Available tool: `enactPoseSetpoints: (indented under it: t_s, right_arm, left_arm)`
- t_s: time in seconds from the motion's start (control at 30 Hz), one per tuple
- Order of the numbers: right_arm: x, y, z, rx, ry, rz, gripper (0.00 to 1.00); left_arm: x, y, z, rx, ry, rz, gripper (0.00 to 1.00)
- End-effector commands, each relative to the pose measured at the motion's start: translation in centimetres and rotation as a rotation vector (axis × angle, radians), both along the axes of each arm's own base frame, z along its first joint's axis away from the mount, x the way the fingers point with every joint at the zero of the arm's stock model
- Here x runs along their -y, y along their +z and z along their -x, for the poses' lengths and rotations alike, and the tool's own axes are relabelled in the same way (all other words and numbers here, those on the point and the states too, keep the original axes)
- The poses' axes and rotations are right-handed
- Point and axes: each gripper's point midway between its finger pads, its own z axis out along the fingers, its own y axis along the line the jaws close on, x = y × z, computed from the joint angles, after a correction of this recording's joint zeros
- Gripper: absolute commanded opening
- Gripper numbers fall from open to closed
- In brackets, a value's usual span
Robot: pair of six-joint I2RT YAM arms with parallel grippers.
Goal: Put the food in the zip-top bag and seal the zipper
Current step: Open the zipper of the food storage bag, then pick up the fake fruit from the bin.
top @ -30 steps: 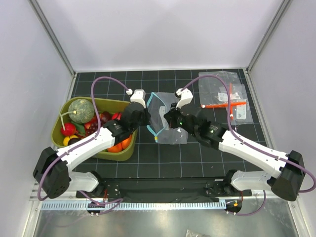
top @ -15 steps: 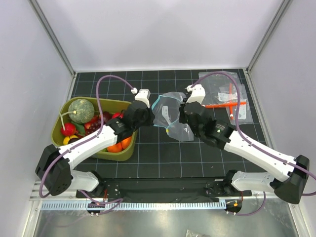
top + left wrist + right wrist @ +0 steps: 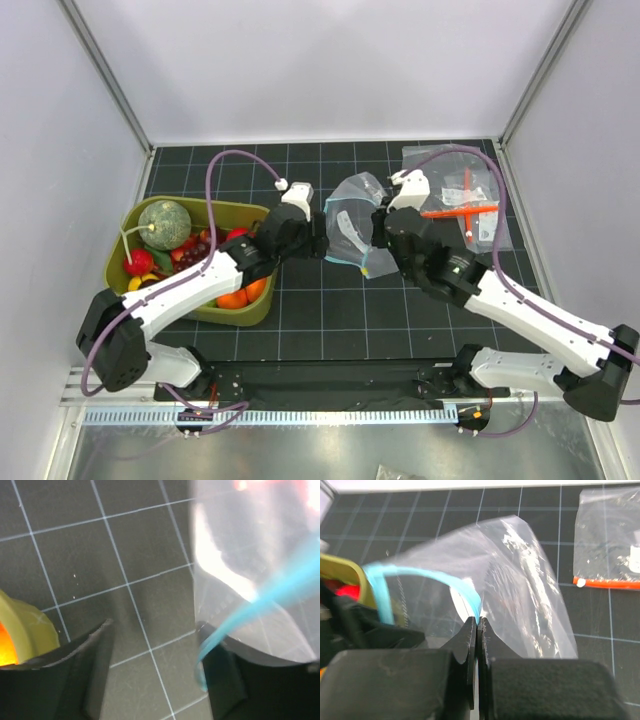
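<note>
The zip-top bag (image 3: 352, 212) hangs crumpled between the two arms, above the black mat. My right gripper (image 3: 479, 622) is shut on the bag's mouth edge, right on the teal zipper (image 3: 420, 575). My left gripper (image 3: 155, 655) is open beside the bag; the zipper (image 3: 260, 600) drapes over its right finger (image 3: 225, 675), and nothing lies between the jaws. The food sits in the green bin (image 3: 255, 312): a red fruit (image 3: 138, 262), orange fruits (image 3: 235, 297) and dark grapes (image 3: 205, 240). In the top view the left gripper (image 3: 318, 240) and right gripper (image 3: 376, 236) flank the bag.
A grey-green melon (image 3: 165, 223) also lies in the bin. Clear packets with an orange-red tool (image 3: 462, 195) lie at the back right of the mat. The bin's corner (image 3: 20, 625) shows close to my left finger. Side walls close in the mat.
My left gripper has opened and let go of the bag's mouth. The right gripper and the bag have shifted right and toward the back; the right gripper still holds the bag.
</note>
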Motion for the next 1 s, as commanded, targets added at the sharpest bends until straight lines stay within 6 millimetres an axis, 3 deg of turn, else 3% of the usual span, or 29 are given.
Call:
enactPoseSetpoints:
  t_s: [0.0, 0.13, 0.3, 0.33, 0.4, 0.47, 0.7, 0.87, 0.97]
  right_arm:
    - [-1.7, -0.2, -0.6, -0.007, 0.030, -0.008, 0.01]
    - [-2.7, -2.1, -1.5, -0.041, 0.029, 0.037, 0.01]
    - [-2.8, -2.9, -2.0, -0.056, 0.009, 0.075, 0.01]
    - [-2.7, -2.9, -2.0, -0.056, 0.006, 0.077, 0.01]
    - [-2.5, -2.8, -2.1, -0.052, -0.005, 0.080, 0.01]
    - [-2.2, -2.7, -2.0, -0.050, -0.018, 0.087, 0.01]
    - [0.3, -1.1, -1.9, -0.038, -0.101, 0.161, 0.01]
    - [1.0, -1.3, -1.9, -0.048, -0.127, 0.200, 0.01]
    - [0.8, -1.5, -1.9, -0.050, -0.119, 0.196, 0.01]
  left_arm:
    - [0.1, 4.8, 1.0, 0.089, -0.050, 0.080, 0.72]
    - [-0.8, 6.7, 1.9, 0.108, -0.045, 0.112, 0.81]
    - [-2.6, 9.4, 3.3, 0.147, -0.043, 0.133, 0.89]
    - [-3.4, 10.5, 3.5, 0.175, -0.023, 0.145, 0.90]
    - [-4.4, 11.0, 3.7, 0.198, 0.009, 0.144, 0.91]
    - [-6.8, 11.1, 3.1, 0.229, 0.126, 0.111, 0.94]
    - [-12.7, 9.4, 1.4, 0.238, 0.406, -0.140, 0.95]
    - [-13.5, 7.1, 0.9, 0.180, 0.442, -0.270, 1.00]
    - [-14.6, 4.5, 0.1, 0.095, 0.478, -0.314, 1.00]
